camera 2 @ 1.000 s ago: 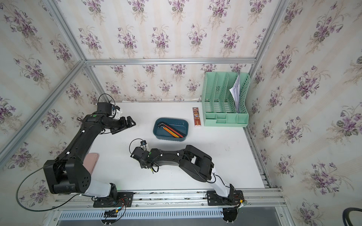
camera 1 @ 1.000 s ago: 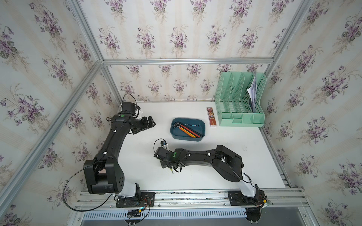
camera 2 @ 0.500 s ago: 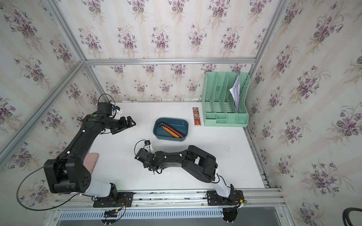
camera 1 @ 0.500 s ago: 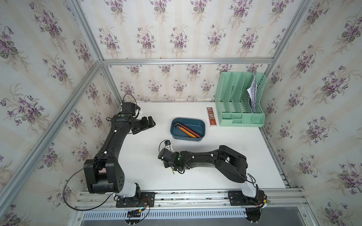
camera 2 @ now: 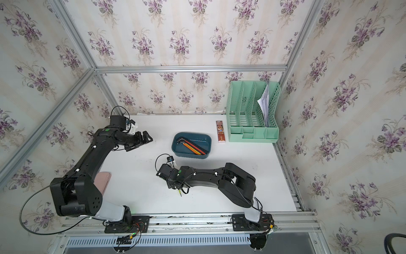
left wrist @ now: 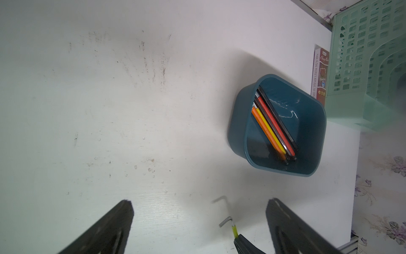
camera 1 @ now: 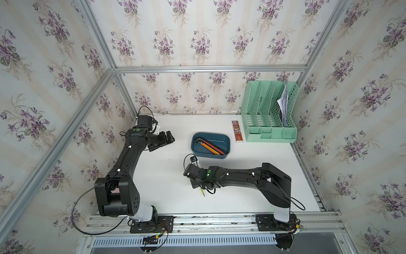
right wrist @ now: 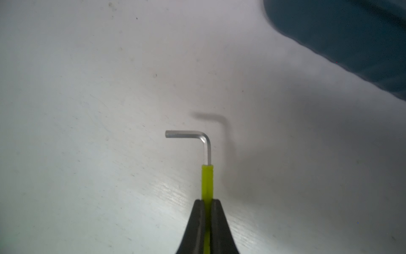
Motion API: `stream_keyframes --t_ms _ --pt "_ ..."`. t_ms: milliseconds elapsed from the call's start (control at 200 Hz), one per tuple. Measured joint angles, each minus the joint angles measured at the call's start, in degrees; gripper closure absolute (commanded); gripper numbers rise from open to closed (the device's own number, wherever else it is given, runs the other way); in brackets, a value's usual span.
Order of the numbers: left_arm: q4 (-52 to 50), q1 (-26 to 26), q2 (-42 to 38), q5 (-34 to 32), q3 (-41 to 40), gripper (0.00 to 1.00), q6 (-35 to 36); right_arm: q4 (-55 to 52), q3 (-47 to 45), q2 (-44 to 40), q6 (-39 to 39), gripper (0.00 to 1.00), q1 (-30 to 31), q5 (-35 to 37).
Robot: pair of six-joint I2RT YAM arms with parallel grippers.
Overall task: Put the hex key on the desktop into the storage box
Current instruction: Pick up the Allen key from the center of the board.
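One white desktop (camera 1: 167, 176). Two black robot arms: a left arm (camera 1: 127, 158) and a right arm (camera 1: 237, 177). One blue storage box (left wrist: 237, 127), with about five long hex keys (left wrist: 271, 131) inside it — orange, yellow, red and dark. One hex key (right wrist: 206, 154) with a yellow sleeve is outside the box. One green file organiser (camera 1: 269, 136), one slim carton (camera 1: 237, 132), one pink pad (camera 2: 103, 182).

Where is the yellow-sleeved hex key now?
In the right wrist view the hex key is clamped in the right gripper, just above the desktop, near the storage box.
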Motion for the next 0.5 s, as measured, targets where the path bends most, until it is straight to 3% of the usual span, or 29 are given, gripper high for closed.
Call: stream_keyframes --t_ms 499 --pt "0.0 0.0 0.3 0.0 0.0 0.01 -0.4 -2.4 1.5 -7.8 -6.3 1.0 -5.5 -1.2"
